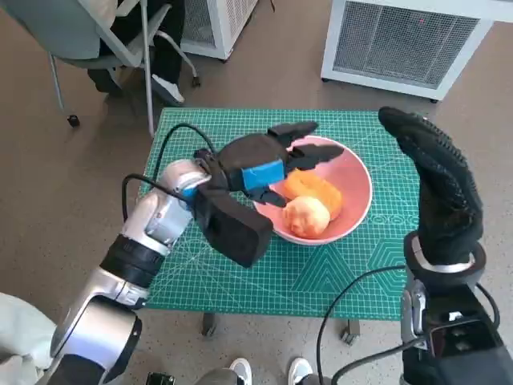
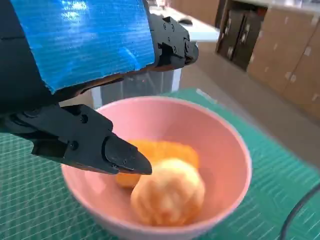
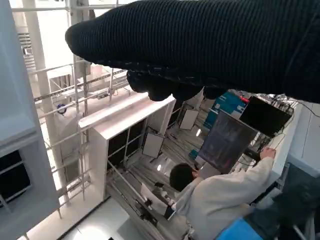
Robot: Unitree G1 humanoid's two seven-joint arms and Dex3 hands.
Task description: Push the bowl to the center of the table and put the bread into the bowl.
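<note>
Pink bowl [image 1: 357, 180] sat on green mat [image 1: 337, 265] covering table, roughly mid-table, a bit toward far edge. Held two pieces of bread: round pale bun [image 1: 306, 216] nearest robot, orange piece [image 1: 317, 190] just behind, touching it. Same seen in left wrist view: bowl [image 2: 227, 155], bun [image 2: 167, 192] in front, orange piece [image 2: 162, 152] partly hidden behind it.

Left hand [image 1: 268, 164] hung over bowl's left rim, blue tape on back, fingers apart & reaching across bowl; nothing between them, so released, empty. In wrist view left hand [image 2: 90, 75] filled upper left; lower fingertip [image 2: 127, 159] close above orange piece, contact w/ bread couldn't be told; upper fingers [image 2: 172, 42] spread well clear of bowl.

Right hand [image 1: 437, 180] raised upright at table's right side, apart from bowl, gloved fingers straight & together, gripping nothing. Right wrist view showed only glove [image 3: 210, 45] as dark band, w/ a person [image 3: 220, 192] seated at a monitor [image 3: 225, 142] in background.

Beyond table: chair [image 1: 96, 36] w/ somebody's legs at far left, white grilled unit [image 1: 401, 40] at far right
</note>
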